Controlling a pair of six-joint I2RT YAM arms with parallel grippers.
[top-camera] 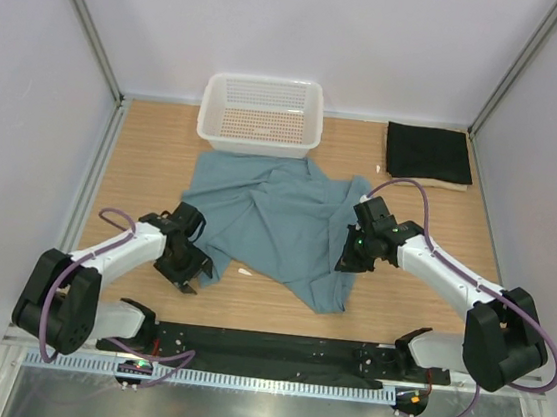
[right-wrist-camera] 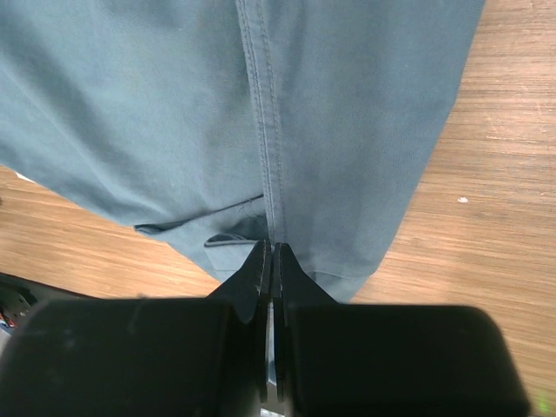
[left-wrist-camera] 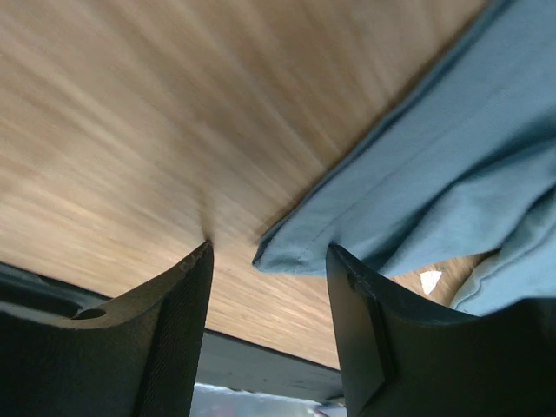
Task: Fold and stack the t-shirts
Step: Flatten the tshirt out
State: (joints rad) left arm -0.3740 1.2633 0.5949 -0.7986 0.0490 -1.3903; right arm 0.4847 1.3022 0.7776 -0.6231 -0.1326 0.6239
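Note:
The large teal-blue t-shirt [top-camera: 278, 214] lies crumpled in the middle of the table. My right gripper [top-camera: 346, 262] is shut on a seam at its right side; the right wrist view shows the jaws [right-wrist-camera: 272, 249] pinching the seam of the cloth [right-wrist-camera: 347, 104], which hangs down in front. My left gripper [top-camera: 187, 279] is open at the shirt's lower left corner. In the left wrist view that corner [left-wrist-camera: 291, 256] lies between my open fingertips [left-wrist-camera: 269, 248], untouched. The black t-shirt [top-camera: 428, 152] lies folded at the back right on the cream-beige one [top-camera: 452, 186], of which only an edge shows.
A white mesh basket [top-camera: 261, 114] stands at the back centre, touching the teal shirt's far edge. A small white scrap [top-camera: 244, 274] lies on the wooden table [top-camera: 143, 163] near the shirt's front edge. White walls close in both sides.

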